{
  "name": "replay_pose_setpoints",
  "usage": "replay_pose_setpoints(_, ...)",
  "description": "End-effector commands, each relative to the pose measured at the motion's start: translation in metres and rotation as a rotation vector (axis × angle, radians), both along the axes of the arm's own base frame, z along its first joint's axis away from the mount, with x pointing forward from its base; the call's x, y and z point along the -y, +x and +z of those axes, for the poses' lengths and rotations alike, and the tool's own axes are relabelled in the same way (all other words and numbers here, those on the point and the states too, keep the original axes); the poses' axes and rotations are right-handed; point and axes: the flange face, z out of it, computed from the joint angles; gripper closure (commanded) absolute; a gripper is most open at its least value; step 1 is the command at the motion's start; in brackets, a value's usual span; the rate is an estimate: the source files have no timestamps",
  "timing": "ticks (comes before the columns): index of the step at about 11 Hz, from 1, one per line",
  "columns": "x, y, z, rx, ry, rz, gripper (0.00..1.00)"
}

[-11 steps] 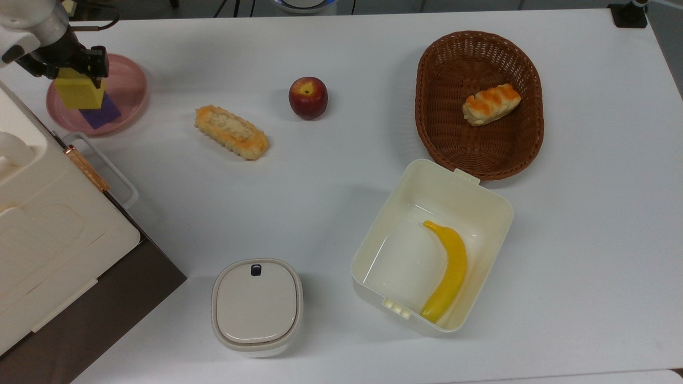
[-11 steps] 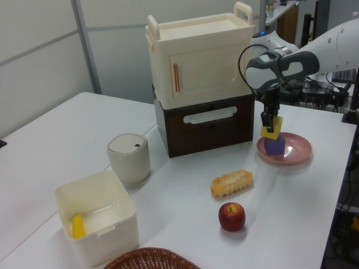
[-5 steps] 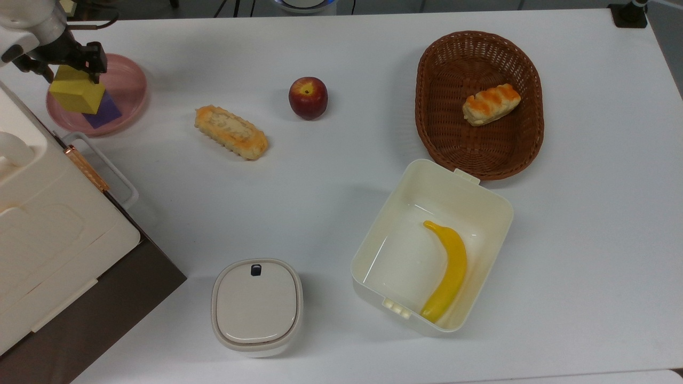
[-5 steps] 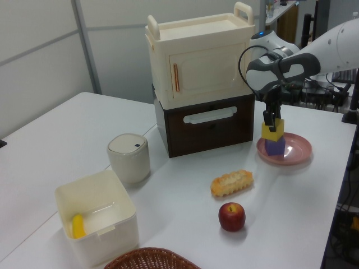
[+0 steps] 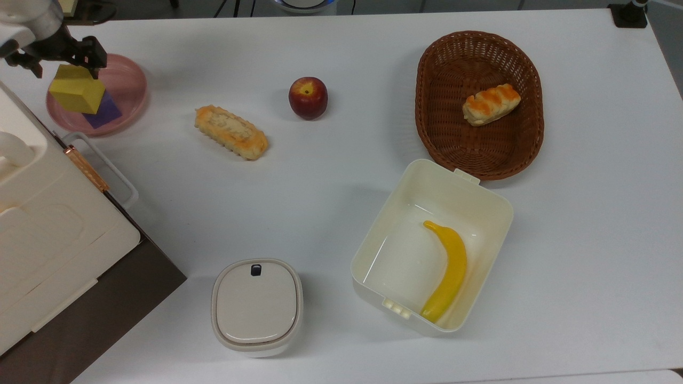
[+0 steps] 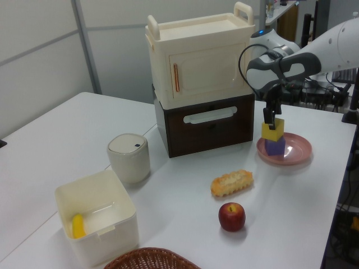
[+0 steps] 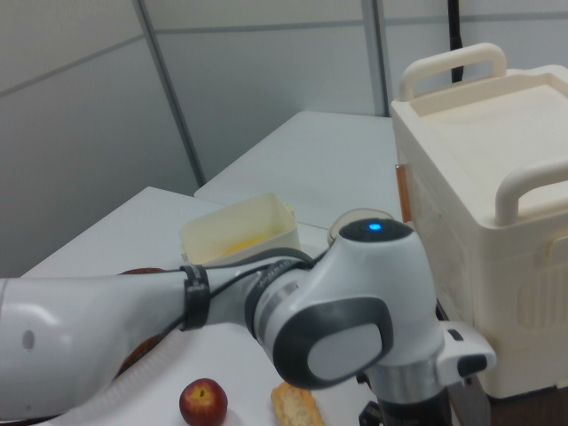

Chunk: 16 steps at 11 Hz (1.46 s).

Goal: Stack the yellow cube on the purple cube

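Released a second ago, the yellow cube (image 5: 77,95) now sits atop the purple cube (image 5: 104,111) on the pink plate (image 5: 129,88). Just above it, the gripper (image 5: 57,57) has risen slightly, fingers parted wider than the cube and holding nothing.

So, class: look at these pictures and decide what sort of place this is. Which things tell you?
Probably a robotics lab set up as a pretend kitchen: a robot arm over a white table, cameras all round, and toy-like props such as the banana and the small cabinet.
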Motion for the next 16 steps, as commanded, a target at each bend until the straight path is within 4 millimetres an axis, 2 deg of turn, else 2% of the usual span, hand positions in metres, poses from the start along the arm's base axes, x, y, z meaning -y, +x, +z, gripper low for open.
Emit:
replay_pose_setpoints(1,-0.041,0.0,0.04,-0.004,-0.004,-0.036,0.0)
replay_pose_setpoints(3,-0.096,0.015,0.053,-0.023,0.003,-0.047,0.0)
replay_pose_setpoints(5,-0.164,0.033,0.06,-0.022,0.017,-0.083,0.0)
replay_pose_setpoints(7,-0.228,0.044,0.078,0.022,0.011,-0.1,0.0)
replay_pose_setpoints(9,-0.281,0.053,0.112,0.103,0.046,-0.098,0.0)
replay_pose_setpoints(11,-0.316,0.055,0.14,0.156,0.098,-0.117,0.0)
replay_pose_setpoints(13,-0.352,0.051,0.158,0.212,0.091,-0.214,0.0)
replay_pose_setpoints(16,-0.361,0.044,0.17,0.231,0.094,-0.228,0.0)
